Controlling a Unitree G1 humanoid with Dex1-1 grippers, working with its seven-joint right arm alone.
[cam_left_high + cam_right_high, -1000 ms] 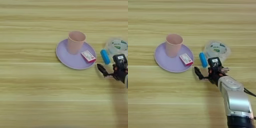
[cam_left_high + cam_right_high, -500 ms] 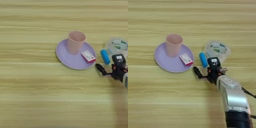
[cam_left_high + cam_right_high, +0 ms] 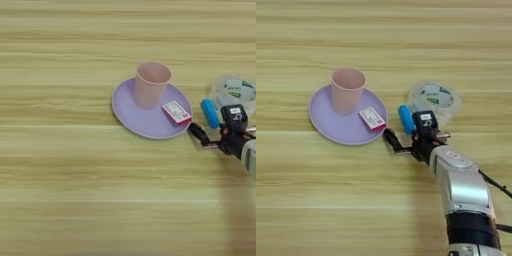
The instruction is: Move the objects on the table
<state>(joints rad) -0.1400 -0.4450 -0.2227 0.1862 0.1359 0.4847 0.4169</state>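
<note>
A pale pink cup (image 3: 347, 90) stands upright on a lilac plate (image 3: 323, 118). The small red-and-white box (image 3: 372, 119) lies flat on the plate's right side. Just right of the plate, a blue block (image 3: 405, 119) lies on the table (image 3: 316, 200). My right gripper (image 3: 406, 130) comes in from the bottom right on its silver forearm (image 3: 461, 185) and is open. One black finger (image 3: 390, 138) reaches down to the plate's right rim, and the other side sits right of the blue block. The block lies just beyond the gap, and nothing is gripped.
A clear round lid or tub with a green label (image 3: 433, 99) lies behind the gripper, close to the blue block. A thin cable (image 3: 496, 184) trails from the forearm to the right.
The gripper has crept a little left and away from me, bringing its lower finger up to the plate's rim. Cup, box, block and plate have not moved.
</note>
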